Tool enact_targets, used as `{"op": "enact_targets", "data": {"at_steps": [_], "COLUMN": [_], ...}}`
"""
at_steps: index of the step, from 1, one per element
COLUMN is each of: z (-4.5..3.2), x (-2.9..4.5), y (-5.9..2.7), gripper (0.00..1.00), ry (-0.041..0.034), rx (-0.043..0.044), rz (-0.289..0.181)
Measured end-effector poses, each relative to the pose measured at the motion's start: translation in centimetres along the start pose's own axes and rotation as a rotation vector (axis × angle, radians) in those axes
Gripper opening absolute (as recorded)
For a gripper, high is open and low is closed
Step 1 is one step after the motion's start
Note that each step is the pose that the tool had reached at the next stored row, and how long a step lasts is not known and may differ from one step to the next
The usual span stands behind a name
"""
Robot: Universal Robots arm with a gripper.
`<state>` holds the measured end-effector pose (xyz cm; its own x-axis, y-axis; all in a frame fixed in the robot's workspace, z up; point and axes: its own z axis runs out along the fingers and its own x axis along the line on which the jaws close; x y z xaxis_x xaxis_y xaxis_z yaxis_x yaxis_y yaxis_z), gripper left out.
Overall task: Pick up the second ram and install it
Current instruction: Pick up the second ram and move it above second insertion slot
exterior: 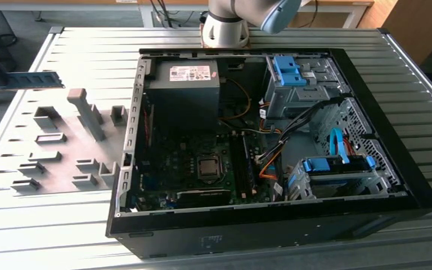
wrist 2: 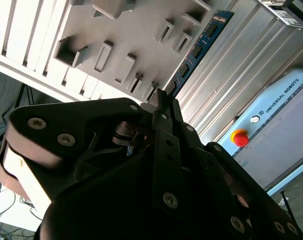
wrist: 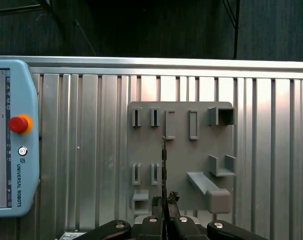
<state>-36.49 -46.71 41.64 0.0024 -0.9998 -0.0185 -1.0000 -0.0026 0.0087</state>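
**Stage of the task: pick-up done, installation outstanding.**

- **Ram.** The ram (exterior: pixel 22 80) hangs at the upper left of the exterior view, over the far edge of the grey plate (exterior: pixel 58 163) and well apart from the open case (exterior: pixel 366 112). It appears to touch none of the plate's blocks. In the second wrist view the ram (wrist 2: pixel 199 47) runs outward from the fingertips, showing its blue board and row of dark chips. In the first wrist view the ram (wrist: pixel 164 165) is seen edge-on as a thin dark line above the plate (wrist: pixel 181 150).
- **Gripper.** In both wrist views the gripper (wrist: pixel 164 202) (wrist 2: pixel 160 100) is closed on the ram partway along its length, with its jaws pressed against the two faces of the board.
- **Target.** The motherboard (exterior: pixel 178 163) lies in the lower middle of the exterior view, inside the case. The slots (exterior: pixel 240 163) run just to the exterior view's right of the processor socket. Whether a stick already sits in one of them cannot be told.
- **Surroundings.** The case and plate rest on the ribbed table (exterior: pixel 96 45). A pendant (wrist: pixel 6 150) lies on the table beside the plate.
- **Progress.** The ram is gripped and off the plate, so the pick-up half is judged complete. The ram is nowhere near the slots, so carrying, aligning and seating all remain to be done.
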Motion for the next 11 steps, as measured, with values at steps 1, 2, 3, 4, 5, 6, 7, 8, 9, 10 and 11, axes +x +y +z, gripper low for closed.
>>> {"op": "enact_targets", "data": {"at_steps": [1, 2, 3, 4, 5, 6, 7, 8, 9, 10, 11], "z": [0.0, 0.0, 0.0, 0.0, 0.0, 0.0, 0.0, 0.0, 0.0, 0.0, -0.01], "x": [0.0, 0.0, 0.0, 0.0, 0.0, 0.0, 0.0, 0.0, 0.0, 0.0, 0.0], "y": [-0.06, -0.11, -0.17, -0.21, -0.26, -0.31, -0.35, -0.4, -0.44, -0.48, -0.52], "gripper": [0.14, 0.14, 0.14, 0.14, 0.14, 0.14, 0.14, 0.14, 0.14, 0.14, 0.14], "ry": [0.0, 0.0, 0.0, 0.0, 0.0, 0.0, 0.0, -0.0001, -0.0001, 0.0, 0.0001], "rx": [0.0, 0.0, 0.0, 0.0, -0.0001, -0.0001, 0.0, 0.0001, 0.0, 0.0, -0.0001], "rz": [0.0, 0.0, 0.0, 0.0, 0.0, 0.0, 0.0, 0.0, 0.0, 0.0, 0.0]}}
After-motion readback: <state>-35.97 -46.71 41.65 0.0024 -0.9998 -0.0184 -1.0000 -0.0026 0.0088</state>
